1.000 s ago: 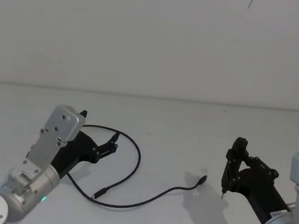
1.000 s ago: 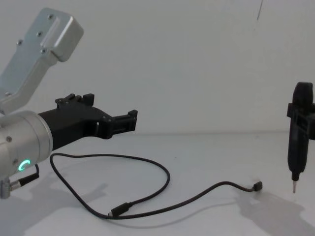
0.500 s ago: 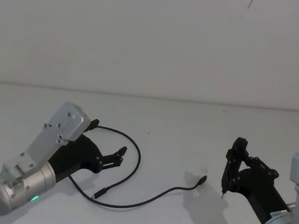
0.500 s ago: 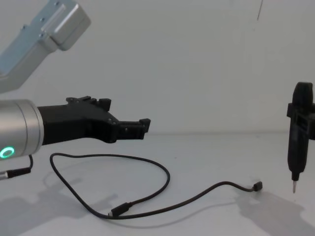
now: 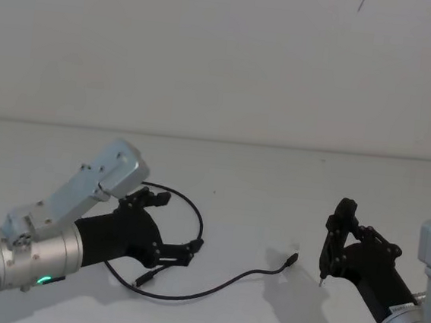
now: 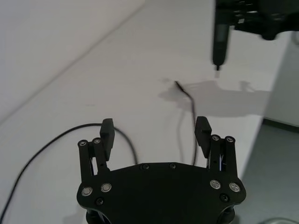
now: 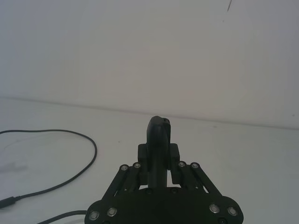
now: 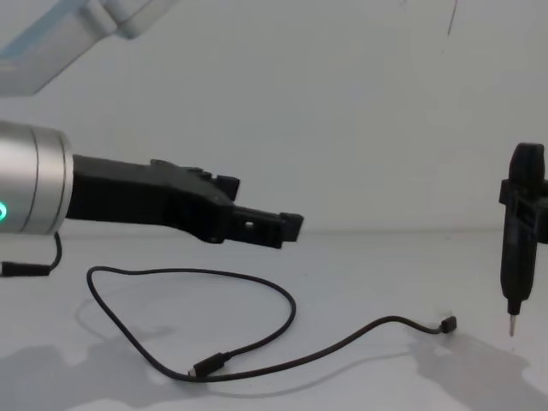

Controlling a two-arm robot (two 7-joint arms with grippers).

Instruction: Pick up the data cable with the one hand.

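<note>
The data cable (image 5: pixel 234 280) lies on the white table as a thin black cord, curving in a loop (image 8: pixel 294 308) and ending in a metal-tipped plug (image 5: pixel 292 258). Its other plug (image 8: pixel 208 366) rests near the front. My left gripper (image 5: pixel 190 252), chunky and black on a silver arm with a green ring, hovers open above the loop, clear of the cord. In the left wrist view its fingers (image 6: pixel 107 134) stand wide apart over the cable (image 6: pixel 189 100). My right gripper (image 5: pixel 341 242) stays at the right, shut on a slim upright black tool (image 8: pixel 520 231).
The tool's metal tip (image 8: pixel 512 329) hangs just above the table, a little right of the cable's plug (image 8: pixel 447 324). A plain white wall stands behind. The table's edge (image 6: pixel 275 100) shows in the left wrist view beyond the tool.
My left arm has swung to the right, carrying its open gripper from the loop's left side to above its right part. The cable and the right arm have not moved.
</note>
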